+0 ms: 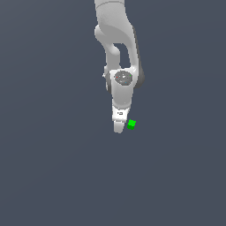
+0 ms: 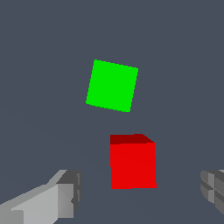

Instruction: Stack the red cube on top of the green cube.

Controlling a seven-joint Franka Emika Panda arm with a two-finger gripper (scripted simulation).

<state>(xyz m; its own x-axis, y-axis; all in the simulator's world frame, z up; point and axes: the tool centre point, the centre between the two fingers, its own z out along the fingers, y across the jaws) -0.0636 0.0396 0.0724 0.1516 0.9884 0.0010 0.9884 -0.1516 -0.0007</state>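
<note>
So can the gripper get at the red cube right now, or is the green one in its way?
Probably yes. In the wrist view the red cube sits between the open gripper fingers, and the green cube lies apart, beyond it, with bare floor between them.

Plain dark slate-grey floor (image 1: 53, 176), evenly lit.

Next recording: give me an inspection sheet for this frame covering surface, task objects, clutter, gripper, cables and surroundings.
Surface: plain dark grey-blue floor, bare.
Task objects: tiny bright red cube on the floor between the fingers, hidden behind the arm in the exterior view; tiny bright green cube apart from it, not stacked.
Clutter: nothing seen.
Gripper: white gripper open, fingers either side of the red cube, not touching.
Cables: nothing seen.
Surroundings: nothing seen.
</note>
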